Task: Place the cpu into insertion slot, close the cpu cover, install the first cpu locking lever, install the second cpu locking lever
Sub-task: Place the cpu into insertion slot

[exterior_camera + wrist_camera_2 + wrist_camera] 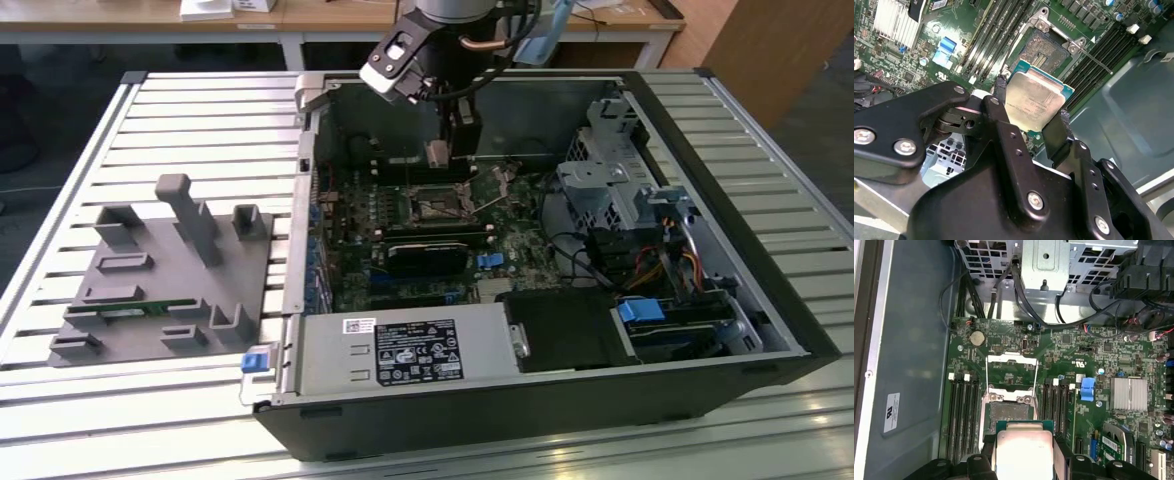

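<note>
While claw holds cpu, cover stands open.

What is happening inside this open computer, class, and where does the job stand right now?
A robot arm's gripper holds the cpu between its fingers, above the empty socket on the motherboard inside an open computer case. The cpu cover is swung open, so the chip is not yet seated and the cover is not yet closed.
</note>
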Controlling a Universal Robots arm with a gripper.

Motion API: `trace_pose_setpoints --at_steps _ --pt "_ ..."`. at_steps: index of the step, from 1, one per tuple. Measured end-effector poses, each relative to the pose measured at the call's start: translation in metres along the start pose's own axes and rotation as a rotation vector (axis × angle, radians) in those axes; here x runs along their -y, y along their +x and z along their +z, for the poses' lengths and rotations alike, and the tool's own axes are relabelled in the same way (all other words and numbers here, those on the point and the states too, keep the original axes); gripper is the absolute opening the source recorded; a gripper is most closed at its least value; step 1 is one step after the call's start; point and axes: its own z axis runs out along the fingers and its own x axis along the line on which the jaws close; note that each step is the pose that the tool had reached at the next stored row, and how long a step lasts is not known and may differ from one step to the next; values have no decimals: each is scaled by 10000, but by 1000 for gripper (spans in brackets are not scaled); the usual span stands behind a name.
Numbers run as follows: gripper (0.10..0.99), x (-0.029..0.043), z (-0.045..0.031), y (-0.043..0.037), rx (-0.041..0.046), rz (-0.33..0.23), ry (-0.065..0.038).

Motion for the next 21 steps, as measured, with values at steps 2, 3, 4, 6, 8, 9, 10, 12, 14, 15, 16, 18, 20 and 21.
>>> trace_pose_setpoints --at_steps 2,3,4,6,8,9,10,12,14,15,16,18,20,21 --pt "537 0 11 6 -2 19 -3" --pt "537 -1 23 8 -2 39 -4" --pt "537 -2 32 10 1 49 -2" --pt "537 -7 52 15 2 53 -3" --pt "537 -6 72 19 2 67 -4" --pt "537 -6 80 19 3 75 -4" --pt "537 -5 86 19 4 82 -4" --pt "537 -4 95 19 4 83 -3" --pt "537 -3 106 18 4 83 -4" --pt "537 -3 109 18 5 84 -3" --pt "537 -2 110 18 7 83 -2" --pt "537 -2 116 18 5 83 -3" --pt "537 -2 120 18 5 83 -3" --pt "537 -2 120 18 5 83 -3"
